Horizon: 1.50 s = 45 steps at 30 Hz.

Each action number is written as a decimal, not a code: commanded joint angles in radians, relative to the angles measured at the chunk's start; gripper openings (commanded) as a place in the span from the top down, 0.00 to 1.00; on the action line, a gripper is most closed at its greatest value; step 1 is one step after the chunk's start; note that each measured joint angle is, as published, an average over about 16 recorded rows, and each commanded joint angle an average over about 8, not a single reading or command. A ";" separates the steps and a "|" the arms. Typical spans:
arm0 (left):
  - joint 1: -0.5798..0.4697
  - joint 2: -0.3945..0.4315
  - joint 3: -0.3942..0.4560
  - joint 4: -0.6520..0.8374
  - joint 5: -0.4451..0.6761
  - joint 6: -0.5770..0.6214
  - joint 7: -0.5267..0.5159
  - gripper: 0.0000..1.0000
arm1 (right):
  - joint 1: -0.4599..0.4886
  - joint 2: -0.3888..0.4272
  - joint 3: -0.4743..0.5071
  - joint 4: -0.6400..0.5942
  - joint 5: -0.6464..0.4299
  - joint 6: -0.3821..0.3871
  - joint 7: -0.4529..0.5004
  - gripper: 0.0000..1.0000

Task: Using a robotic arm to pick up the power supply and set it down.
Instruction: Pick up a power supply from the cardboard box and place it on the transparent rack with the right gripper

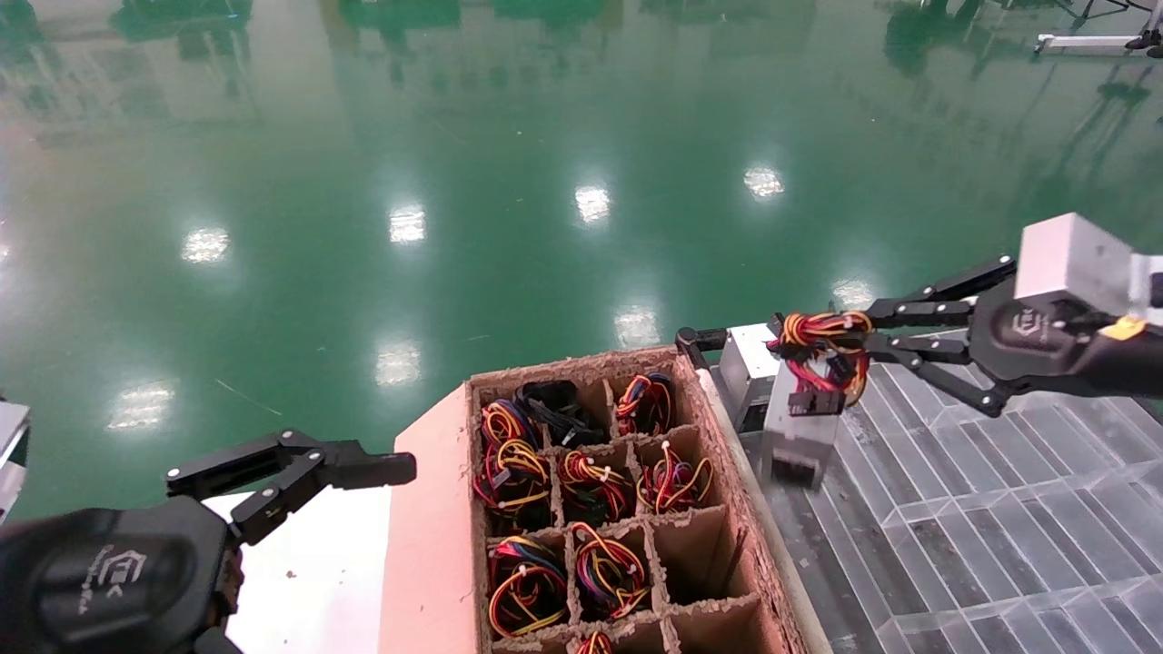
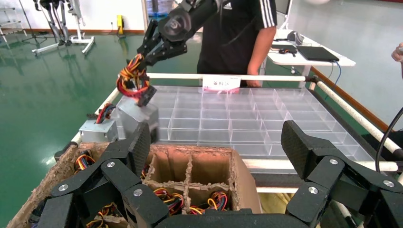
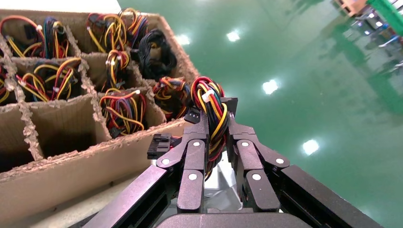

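My right gripper [image 1: 820,350] is shut on the tied loop of yellow, orange, red and black wires [image 3: 210,99] of the power supply [image 1: 800,434]. The silver-grey box hangs tilted below the jaws, above the far-left corner of the clear divided tray [image 1: 999,509]. Whether it touches the tray I cannot tell. From the left wrist view, the power supply [image 2: 139,114] dangles under the right gripper [image 2: 142,59]. In the right wrist view the right gripper [image 3: 217,122] pinches the wires, with the metal box [image 3: 219,186] beneath. My left gripper [image 1: 363,465] is parked open at lower left, its fingers [image 2: 141,142] holding nothing.
A second silver box [image 1: 747,363] with red, blue and black wires sits at the tray's corner, just beside the hanging one. The cardboard crate [image 1: 732,454] holds several wire bundles [image 1: 518,472] in its cells. A person [image 2: 237,33] stands behind the tray.
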 commanded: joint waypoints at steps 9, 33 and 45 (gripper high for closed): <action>0.000 0.000 0.000 0.000 0.000 0.000 0.000 0.00 | 0.058 -0.097 -0.042 -0.151 -0.068 -0.031 -0.091 1.00; 0.000 0.000 0.000 0.000 0.000 0.000 0.000 0.00 | 0.089 -0.205 -0.037 -0.455 -0.061 -0.028 -0.301 1.00; 0.000 0.000 0.000 0.000 0.000 0.000 0.000 0.00 | 0.067 -0.211 -0.017 -0.553 -0.033 -0.013 -0.384 1.00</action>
